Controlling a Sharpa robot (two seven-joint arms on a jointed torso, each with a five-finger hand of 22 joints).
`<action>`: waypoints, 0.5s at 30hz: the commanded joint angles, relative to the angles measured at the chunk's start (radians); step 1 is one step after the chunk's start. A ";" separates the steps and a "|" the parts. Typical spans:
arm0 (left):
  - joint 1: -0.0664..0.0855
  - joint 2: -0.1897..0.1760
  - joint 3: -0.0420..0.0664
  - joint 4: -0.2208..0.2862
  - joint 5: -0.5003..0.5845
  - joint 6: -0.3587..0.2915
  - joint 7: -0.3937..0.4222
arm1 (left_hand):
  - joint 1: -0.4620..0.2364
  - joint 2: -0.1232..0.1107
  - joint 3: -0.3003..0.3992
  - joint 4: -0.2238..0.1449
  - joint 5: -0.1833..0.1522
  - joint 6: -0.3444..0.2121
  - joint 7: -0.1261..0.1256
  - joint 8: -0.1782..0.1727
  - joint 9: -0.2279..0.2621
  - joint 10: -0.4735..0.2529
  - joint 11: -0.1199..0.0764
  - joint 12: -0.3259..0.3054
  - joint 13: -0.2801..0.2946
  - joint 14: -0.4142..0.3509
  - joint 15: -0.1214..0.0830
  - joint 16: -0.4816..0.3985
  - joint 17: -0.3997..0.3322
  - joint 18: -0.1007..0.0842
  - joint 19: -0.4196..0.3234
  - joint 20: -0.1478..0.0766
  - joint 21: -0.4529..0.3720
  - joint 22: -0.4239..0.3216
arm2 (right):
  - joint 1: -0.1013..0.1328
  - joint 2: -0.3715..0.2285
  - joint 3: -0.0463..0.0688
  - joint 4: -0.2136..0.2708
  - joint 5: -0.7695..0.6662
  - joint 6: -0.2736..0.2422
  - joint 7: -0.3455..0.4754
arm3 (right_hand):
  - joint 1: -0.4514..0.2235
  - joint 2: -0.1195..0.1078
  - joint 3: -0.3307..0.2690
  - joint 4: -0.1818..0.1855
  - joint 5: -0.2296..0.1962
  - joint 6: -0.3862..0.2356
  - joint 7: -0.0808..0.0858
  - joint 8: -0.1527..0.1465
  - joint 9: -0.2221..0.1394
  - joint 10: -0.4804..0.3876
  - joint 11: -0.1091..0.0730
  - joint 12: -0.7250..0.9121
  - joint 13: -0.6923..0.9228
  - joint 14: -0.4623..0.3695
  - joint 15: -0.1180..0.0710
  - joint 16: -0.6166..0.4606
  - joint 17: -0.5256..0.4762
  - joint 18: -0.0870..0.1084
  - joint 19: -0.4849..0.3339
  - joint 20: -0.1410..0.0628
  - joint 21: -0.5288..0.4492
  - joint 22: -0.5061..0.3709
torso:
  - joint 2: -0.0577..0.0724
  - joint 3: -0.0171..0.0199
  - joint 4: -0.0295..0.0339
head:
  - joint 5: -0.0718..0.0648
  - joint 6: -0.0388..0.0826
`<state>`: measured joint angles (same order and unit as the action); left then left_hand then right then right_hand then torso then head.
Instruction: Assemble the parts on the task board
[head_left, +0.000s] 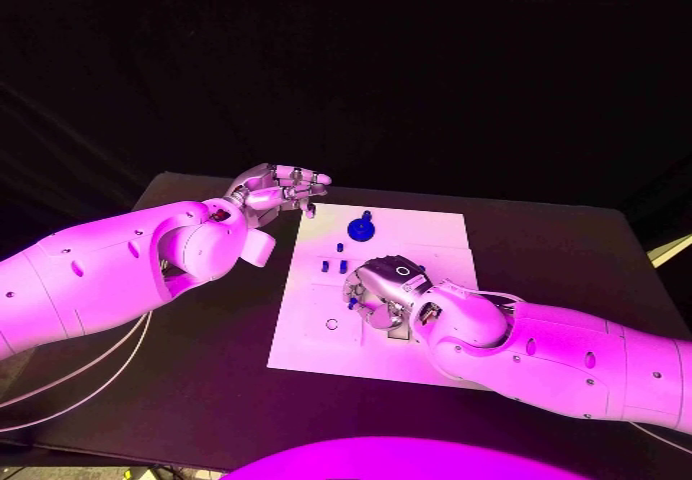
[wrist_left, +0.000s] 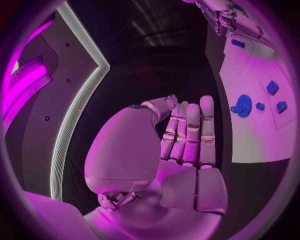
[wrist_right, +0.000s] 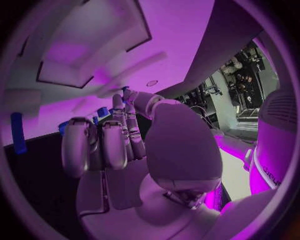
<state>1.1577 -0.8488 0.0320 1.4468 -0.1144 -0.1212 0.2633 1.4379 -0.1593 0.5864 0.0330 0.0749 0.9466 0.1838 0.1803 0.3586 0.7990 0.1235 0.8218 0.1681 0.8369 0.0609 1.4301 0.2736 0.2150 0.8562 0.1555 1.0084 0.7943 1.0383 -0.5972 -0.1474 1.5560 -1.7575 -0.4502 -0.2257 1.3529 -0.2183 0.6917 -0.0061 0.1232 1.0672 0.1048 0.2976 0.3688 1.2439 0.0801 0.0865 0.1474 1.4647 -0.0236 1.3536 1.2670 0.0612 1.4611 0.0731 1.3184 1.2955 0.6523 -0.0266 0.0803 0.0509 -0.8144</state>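
The white task board (head_left: 433, 235) lies in the middle of the table. A round blue part (head_left: 364, 228) sits near its far edge, and small blue pieces (head_left: 335, 266) lie just nearer. My right hand (head_left: 382, 297) is low over the board's middle with its fingers bent above the plate. In the right wrist view the right hand (wrist_right: 119, 145) reaches over the board, with a speck of blue (wrist_right: 125, 89) at the fingertips; whether it is held is unclear. My left hand (head_left: 281, 187) hovers off the board's far left corner, fingers straight and apart, holding nothing. The left wrist view shows the left hand (wrist_left: 187, 145) beside the round blue part (wrist_left: 242, 106).
A round hole (head_left: 332, 323) shows in the board's near left area. A blue peg (wrist_right: 17, 132) stands at the edge of the right wrist view. Two white cables (head_left: 87, 375) hang under my left arm. Black table (head_left: 562, 250) surrounds the board.
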 joint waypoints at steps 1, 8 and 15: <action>0.001 0.001 0.001 0.002 0.001 0.002 0.000 | -0.019 0.009 0.004 -0.009 0.000 -0.008 -0.001 0.015 0.014 0.005 -0.003 0.006 0.016 0.012 -0.002 -0.017 0.012 -0.030 0.015 0.000 -0.015 -0.015 | -0.003 0.004 -0.003 -0.002 -0.007 0.016 -0.003 | -0.018 0.038 0.048 -0.022 0.013 0.010 0.010 0.019 0.028 0.050 -0.033 0.002 0.018 0.045 -0.008 -0.007 -0.005 -0.012 0.040 -0.006 0.009 0.170 | 0.000 0.0001 0.0009 | 0.000 -0.002; 0.002 0.000 0.001 0.002 0.001 0.002 -0.001 | -0.022 0.011 0.004 -0.007 0.000 -0.010 -0.001 0.018 0.019 0.005 -0.004 0.006 0.017 0.014 -0.002 -0.019 0.015 -0.030 0.016 0.001 -0.017 -0.017 | -0.003 0.008 -0.004 -0.004 0.005 0.041 -0.002 | -0.073 0.017 -0.002 -0.010 0.010 -0.020 0.020 0.005 0.035 0.018 -0.020 -0.024 0.010 0.045 0.004 -0.005 -0.005 -0.008 0.030 0.003 -0.015 0.163 | 0.000 -0.0004 -0.0003 | 0.001 -0.005; 0.002 -0.001 0.001 0.002 0.001 0.002 -0.005 | -0.026 0.011 0.003 -0.005 -0.001 -0.011 -0.001 0.019 0.021 0.004 -0.004 0.006 0.018 0.015 -0.002 -0.019 0.016 -0.030 0.017 0.001 -0.018 -0.017 | -0.003 0.007 -0.005 -0.008 0.010 0.037 -0.007 | -0.093 0.001 -0.021 0.000 0.011 -0.042 0.028 -0.013 0.031 -0.008 -0.011 -0.025 0.006 0.044 0.010 -0.002 -0.005 -0.005 0.024 0.010 -0.031 0.158 | -0.001 0.0007 -0.0009 | 0.001 -0.004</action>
<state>1.1579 -0.8503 0.0320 1.4470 -0.1144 -0.1213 0.2585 1.4261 -0.1476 0.5864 0.0330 0.0749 0.9466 0.1838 0.1804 0.3643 0.7990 0.1235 0.8218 0.1697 0.8404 0.0640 1.4189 0.2750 0.2150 0.8563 0.1556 1.0084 0.7883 1.0397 -0.5893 -0.1482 1.5513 -1.7482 -0.4165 -0.2288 1.2868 -0.2235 0.6912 -0.0056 0.1239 1.0247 0.1219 0.2810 0.3830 1.2429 0.0802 0.0749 0.1534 1.4651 -0.0226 1.3536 1.2641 0.0613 1.4611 0.0738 1.2894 1.2954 0.6518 -0.0267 0.0800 0.0520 -0.8197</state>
